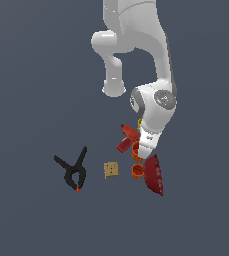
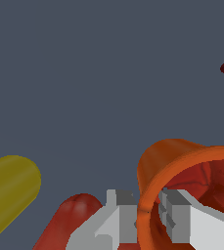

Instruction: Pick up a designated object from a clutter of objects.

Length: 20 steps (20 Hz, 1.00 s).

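The larger orange cup [image 1: 136, 149] sits in the clutter, directly under my wrist. In the wrist view it [image 2: 172, 156] is smooth, with a thick rim and a dark red inside. My gripper [image 2: 146, 207] straddles the rim: one finger [image 2: 122, 215] is outside the wall and the other [image 2: 178, 217] is inside. The inside finger's pad is still clear of the rim. In the exterior view my gripper [image 1: 142, 151] is mostly hidden by the hand.
The smaller orange cup [image 1: 137, 170] and a tilted red bowl [image 1: 154, 175] lie close by. A red tool-shaped piece [image 1: 128, 138] [image 2: 69, 219] and a yellow cup [image 2: 11, 190] lie beside my fingers. A tan block [image 1: 111, 170] and a black spring clamp [image 1: 73, 171] lie toward the exterior view's left.
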### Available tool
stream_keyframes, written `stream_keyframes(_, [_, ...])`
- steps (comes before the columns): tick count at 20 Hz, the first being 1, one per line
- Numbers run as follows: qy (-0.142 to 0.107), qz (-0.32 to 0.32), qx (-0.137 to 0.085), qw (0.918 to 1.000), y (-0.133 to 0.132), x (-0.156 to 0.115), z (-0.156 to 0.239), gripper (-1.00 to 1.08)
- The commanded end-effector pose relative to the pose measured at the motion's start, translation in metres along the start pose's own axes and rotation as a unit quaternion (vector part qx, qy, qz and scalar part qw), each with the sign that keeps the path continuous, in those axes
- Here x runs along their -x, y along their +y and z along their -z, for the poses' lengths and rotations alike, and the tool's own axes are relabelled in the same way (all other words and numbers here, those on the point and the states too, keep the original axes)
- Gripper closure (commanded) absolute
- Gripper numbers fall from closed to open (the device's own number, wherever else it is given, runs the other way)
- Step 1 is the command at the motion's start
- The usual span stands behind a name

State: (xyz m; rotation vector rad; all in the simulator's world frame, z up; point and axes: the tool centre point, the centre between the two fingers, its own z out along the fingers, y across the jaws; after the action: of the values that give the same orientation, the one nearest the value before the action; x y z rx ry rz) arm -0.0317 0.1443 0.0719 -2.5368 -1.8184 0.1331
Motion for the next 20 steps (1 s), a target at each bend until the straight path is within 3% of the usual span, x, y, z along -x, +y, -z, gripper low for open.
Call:
stream_keyframes(1, [0.000, 0.000, 0.000, 1.0000, 0.000, 0.000, 0.000, 1.08])
stream_keyframes(12, [0.000, -0.001, 0.001, 1.0000, 0.002, 0.003, 0.002, 1.08])
stream_keyframes(20, [0.001, -0.001, 0.001, 1.0000, 0.018, 0.027, 0.033, 1.08])
